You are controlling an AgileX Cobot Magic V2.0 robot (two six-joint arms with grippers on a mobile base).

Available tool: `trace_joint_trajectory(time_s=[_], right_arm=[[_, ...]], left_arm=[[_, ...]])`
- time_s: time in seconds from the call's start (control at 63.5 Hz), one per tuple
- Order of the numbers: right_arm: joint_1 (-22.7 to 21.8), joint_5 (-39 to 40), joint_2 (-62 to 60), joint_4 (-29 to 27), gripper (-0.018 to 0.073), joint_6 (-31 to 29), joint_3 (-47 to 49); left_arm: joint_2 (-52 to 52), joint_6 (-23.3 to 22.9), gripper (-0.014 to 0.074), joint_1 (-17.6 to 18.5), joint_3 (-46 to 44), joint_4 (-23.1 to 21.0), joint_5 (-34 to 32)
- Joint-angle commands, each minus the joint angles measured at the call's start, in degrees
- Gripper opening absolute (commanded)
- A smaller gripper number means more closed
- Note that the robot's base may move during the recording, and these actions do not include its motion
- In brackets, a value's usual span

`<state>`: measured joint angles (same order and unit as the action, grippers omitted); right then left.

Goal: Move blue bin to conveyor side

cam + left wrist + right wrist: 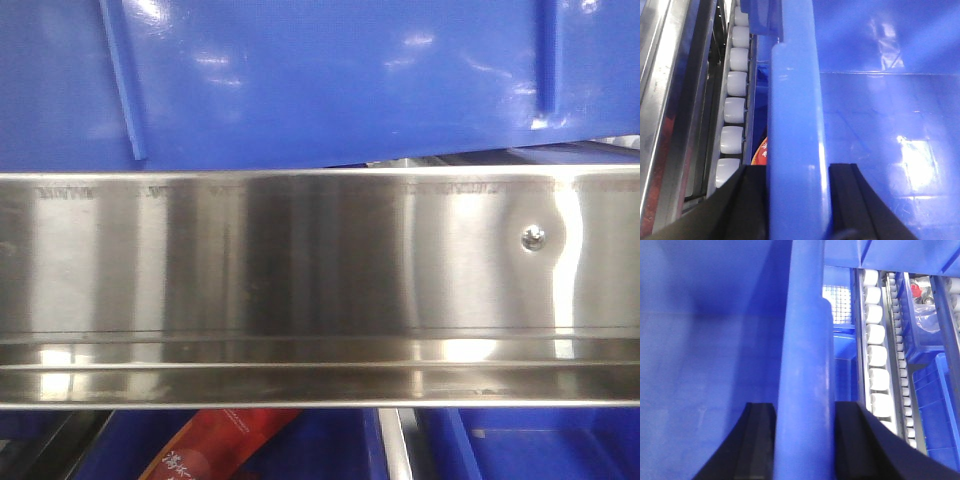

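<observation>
Closest to me, the left gripper (797,172) had its two black fingers pressed flat against either face of one thick rim of the blue bin (330,80), clamped on it, and the right gripper (804,410) was clamped the same way on the opposite rim. So I judged this to be the carrying step: the bin was held between both arms at the rack, slightly tilted, and not yet anywhere near a belt. No conveyor showed from any angle. The next move would call for both arms to travel together and level, drawing the bin clear of the rack before swinging it toward the conveyor side; uneven motion might twist the rim out of a grip. Inside the bin I saw only bare glossy floor and walls, nothing loaded. Just outside each gripped rim ran a line of white rollers (735,105). Directly below the bin's ribbed side lay a stainless-steel rack rail (320,270), and under that rail a red packet (225,445) with white lettering sat among lower blue bins (540,445). Farthest beyond the bin's right rim, a shelf bin (922,305) held clear-wrapped items, one red-capped.
</observation>
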<state>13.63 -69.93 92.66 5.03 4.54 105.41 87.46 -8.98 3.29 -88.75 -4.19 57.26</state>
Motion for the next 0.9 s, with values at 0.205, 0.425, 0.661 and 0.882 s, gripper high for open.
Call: trace_joint_trajectory(time_s=[0.205,0.425,0.661,0.882], right_arm=[[-0.32,-0.04,-1.68,1.15,-0.0078,-0.01,0.19],[-0.32,-0.04,-5.85,1.15,-0.0080,-0.01,2.45],[-0.32,-0.04,-9.56,1.15,-0.0080,-0.01,6.47],[-0.32,-0.04,-13.68,0.24,-0.0080,1.42,6.32]], left_arm=[[-0.44,0.00,-0.0013,0.40,-1.07,-0.21,-0.29],[-1.70,0.00,-0.0018,0.40,-8.43,-0.21,4.12],[-3.37,0.00,-0.0018,0.40,-14.99,-0.13,6.74],[-6.75,-0.11,-0.0018,0.40,-16.73,-0.13,8.55]])
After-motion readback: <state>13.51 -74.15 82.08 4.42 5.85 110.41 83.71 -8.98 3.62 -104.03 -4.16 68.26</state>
